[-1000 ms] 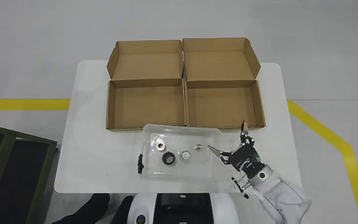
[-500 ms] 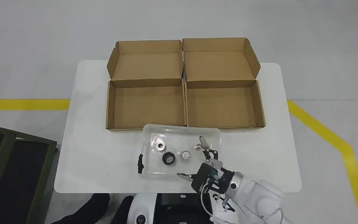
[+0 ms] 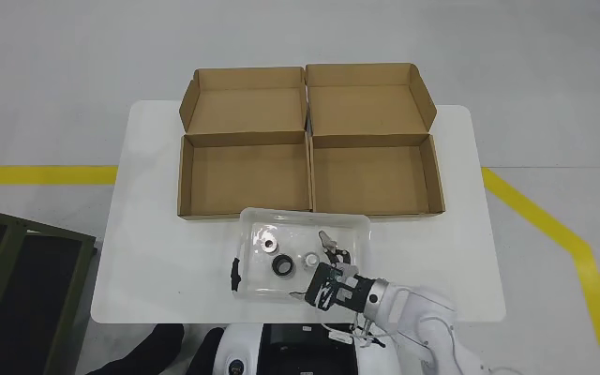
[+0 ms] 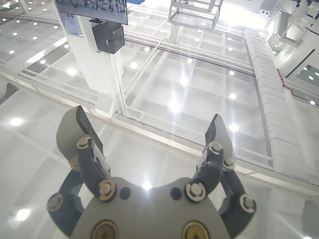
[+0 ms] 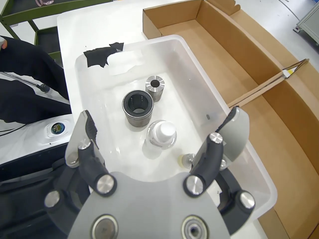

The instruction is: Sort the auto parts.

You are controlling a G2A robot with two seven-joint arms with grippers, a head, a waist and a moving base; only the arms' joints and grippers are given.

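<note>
The right gripper [image 5: 160,116] is positioned over the clear bin [image 5: 154,41] with its jaws spread wide and nothing gripped. In the bin, a black-lined sleeve [image 5: 137,110], a steel cylinder [image 5: 155,88] and a white-capped part [image 5: 162,134] are grouped closely. A small stud [image 5: 187,160] is partly hidden behind one finger. Black tape [image 5: 103,54] is stuck on the bin's rim. One open cardboard box [image 3: 244,178] and a second box [image 3: 373,178] are set just beyond the bin. The left gripper [image 4: 147,115] is pointed at the ceiling, also spread wide.
</note>
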